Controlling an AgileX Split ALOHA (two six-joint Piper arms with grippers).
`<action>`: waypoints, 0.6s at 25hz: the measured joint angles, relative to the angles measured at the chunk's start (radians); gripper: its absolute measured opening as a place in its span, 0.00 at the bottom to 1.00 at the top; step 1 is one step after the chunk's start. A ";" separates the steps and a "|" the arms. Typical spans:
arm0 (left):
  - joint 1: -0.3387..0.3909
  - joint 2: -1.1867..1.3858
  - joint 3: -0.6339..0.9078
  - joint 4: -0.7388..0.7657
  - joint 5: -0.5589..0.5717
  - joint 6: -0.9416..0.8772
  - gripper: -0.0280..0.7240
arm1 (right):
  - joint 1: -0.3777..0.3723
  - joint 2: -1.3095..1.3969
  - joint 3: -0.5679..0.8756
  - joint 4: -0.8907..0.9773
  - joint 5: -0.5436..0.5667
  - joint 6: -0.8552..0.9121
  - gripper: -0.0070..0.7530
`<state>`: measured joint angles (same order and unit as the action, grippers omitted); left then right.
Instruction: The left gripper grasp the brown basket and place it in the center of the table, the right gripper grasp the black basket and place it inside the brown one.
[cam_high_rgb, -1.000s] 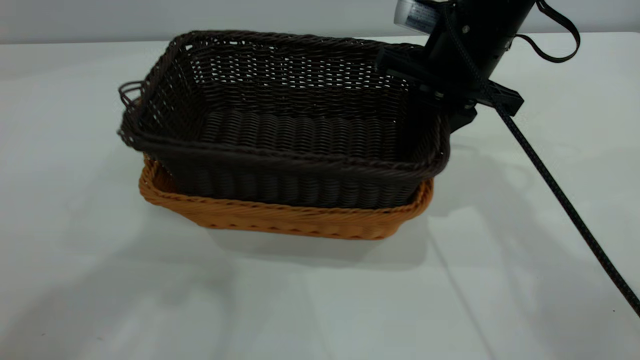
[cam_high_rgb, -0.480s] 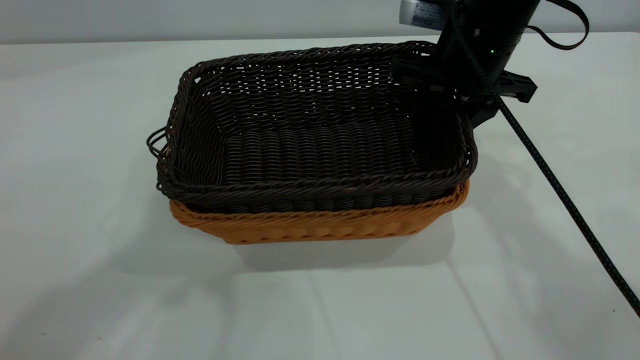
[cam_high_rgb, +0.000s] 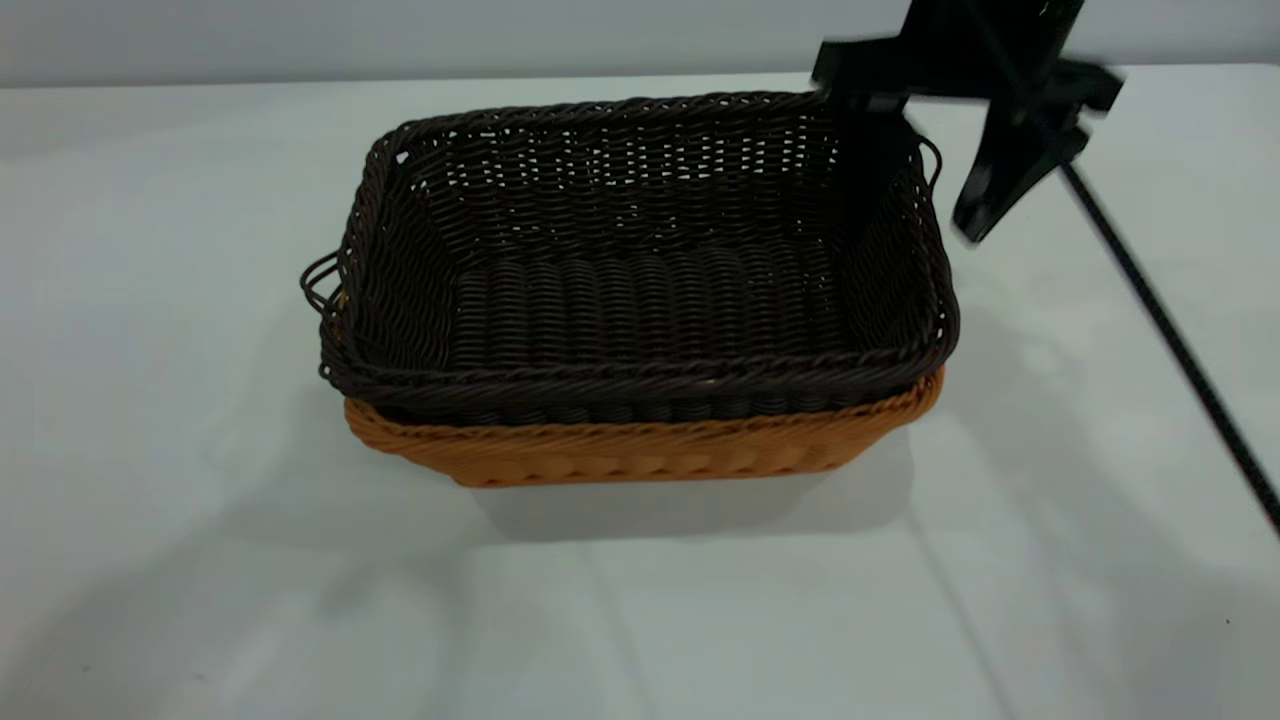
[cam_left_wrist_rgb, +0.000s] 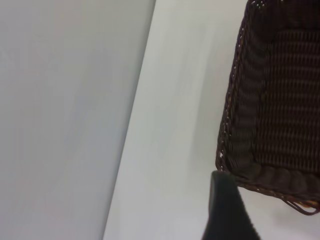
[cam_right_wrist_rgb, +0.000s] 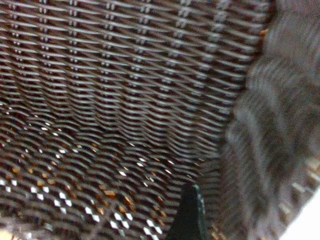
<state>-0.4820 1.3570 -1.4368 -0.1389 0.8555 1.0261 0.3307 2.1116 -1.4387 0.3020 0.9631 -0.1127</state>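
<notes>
The black basket (cam_high_rgb: 640, 290) sits nested inside the brown basket (cam_high_rgb: 640, 455) in the middle of the table (cam_high_rgb: 200, 560). Only the brown basket's near side and rim show under it. My right gripper (cam_high_rgb: 915, 220) is open and hovers over the black basket's right end, one finger inside the wall and one outside, clear of the rim. The right wrist view shows the dark weave (cam_right_wrist_rgb: 125, 85) close up and one fingertip (cam_right_wrist_rgb: 190, 212). The left gripper is out of the exterior view. Its wrist view shows one finger (cam_left_wrist_rgb: 227, 210) beside the black basket's corner (cam_left_wrist_rgb: 280, 100).
The right arm's black cable (cam_high_rgb: 1170, 340) trails down across the table to the right of the baskets. A grey wall (cam_left_wrist_rgb: 60, 100) borders the table's far edge. Bare tabletop lies in front and to the left of the baskets.
The black basket has dropped and settled level inside the brown one. My right gripper has let go of its right rim, opened and risen.
</notes>
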 joint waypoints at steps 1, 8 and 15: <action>0.000 -0.001 0.000 0.000 0.012 0.000 0.57 | 0.000 -0.020 -0.003 -0.018 0.015 0.005 0.76; 0.000 -0.086 0.000 0.048 0.142 -0.131 0.57 | 0.000 -0.254 -0.099 -0.113 0.226 0.009 0.76; 0.000 -0.245 0.000 0.261 0.288 -0.459 0.57 | 0.000 -0.575 -0.112 -0.155 0.273 0.089 0.76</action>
<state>-0.4820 1.1117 -1.4368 0.1219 1.1439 0.5668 0.3307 1.5365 -1.5503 0.1465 1.2365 -0.0238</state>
